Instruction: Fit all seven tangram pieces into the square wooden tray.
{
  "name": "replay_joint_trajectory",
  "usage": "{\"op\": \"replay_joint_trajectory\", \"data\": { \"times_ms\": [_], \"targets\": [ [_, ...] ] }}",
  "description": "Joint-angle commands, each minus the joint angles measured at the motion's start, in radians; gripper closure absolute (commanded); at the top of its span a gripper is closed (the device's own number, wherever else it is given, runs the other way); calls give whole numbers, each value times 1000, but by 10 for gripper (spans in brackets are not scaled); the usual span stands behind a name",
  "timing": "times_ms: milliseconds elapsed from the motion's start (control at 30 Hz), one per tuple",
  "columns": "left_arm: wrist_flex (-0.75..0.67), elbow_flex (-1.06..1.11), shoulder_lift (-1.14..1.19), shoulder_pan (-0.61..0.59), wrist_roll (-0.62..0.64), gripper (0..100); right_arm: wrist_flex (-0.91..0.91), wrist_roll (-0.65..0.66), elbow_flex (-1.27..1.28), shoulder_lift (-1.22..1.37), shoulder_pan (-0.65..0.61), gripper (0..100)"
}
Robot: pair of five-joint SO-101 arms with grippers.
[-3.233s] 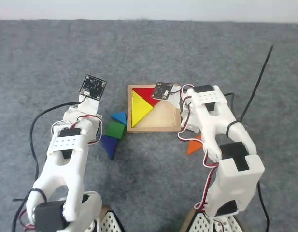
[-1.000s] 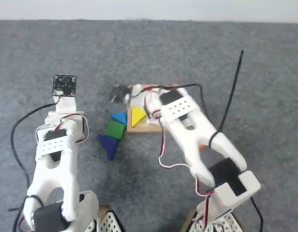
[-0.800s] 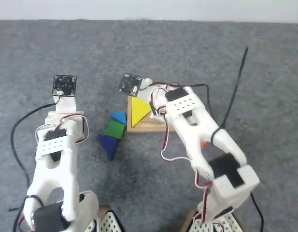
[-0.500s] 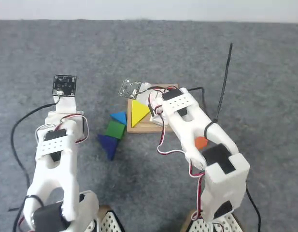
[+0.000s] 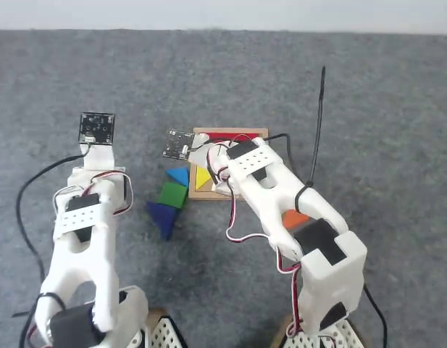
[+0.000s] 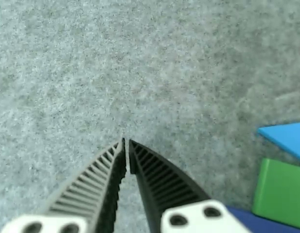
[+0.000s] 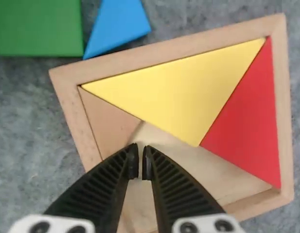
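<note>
Right wrist view: right end effector (image 7: 140, 156) has its fingers pressed together with nothing between them, tips at the edge of a small wood-coloured triangle inside the square wooden tray (image 7: 67, 111), just off the middle of the yellow triangle's edge. Contact with the tray floor can't be judged from this angle. The yellow triangle and red triangle (image 7: 247, 126) lie flat in the tray, sharing an edge, each against a rim wall.

Left end effector (image 6: 126, 145) is likewise closed and empty, over bare grey surface (image 6: 140, 58), with the loose cluster near it: light blue triangle (image 6: 286, 138), green square (image 6: 281, 191), dark blue piece (image 6: 256, 221). High view puts that cluster just outside the tray's left wall. An orange piece (image 5: 293, 217) sits by the right arm, partly hidden.

Likely step: open and nudge the wood-coloured triangle into place. To fetch the next piece well after that:
- lift clear of the rim before moving sideways, so the yellow triangle isn't dragged
- open the fingers fully before descending
- take the light blue triangle first, since it's nearest the tray
- grip across two straight edges and keep the piece level
- lower it into free wood, then slide it against its seated neighbours
</note>
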Motion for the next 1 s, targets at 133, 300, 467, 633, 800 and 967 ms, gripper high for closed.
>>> {"op": "replay_joint_trajectory", "data": {
  "times_ms": [133,300,467,633,800,967],
  "targets": [
    [-21,-51,-34,0,9,985,105,-29,-28,-260,117,967],
    [-21,-51,-34,0,9,985,116,-74,28,-340,147,899],
    [-21,-51,-34,0,9,985,119,-77,28,-265,113,766],
    [-21,-51,-34,0,9,985,120,-84,26,-179,27,760],
    [-21,-51,-34,0,9,985,202,-104,-23,-128,7,760],
    [-21,-51,-34,0,9,985,240,-106,-100,-42,13,804]
  ]
}}
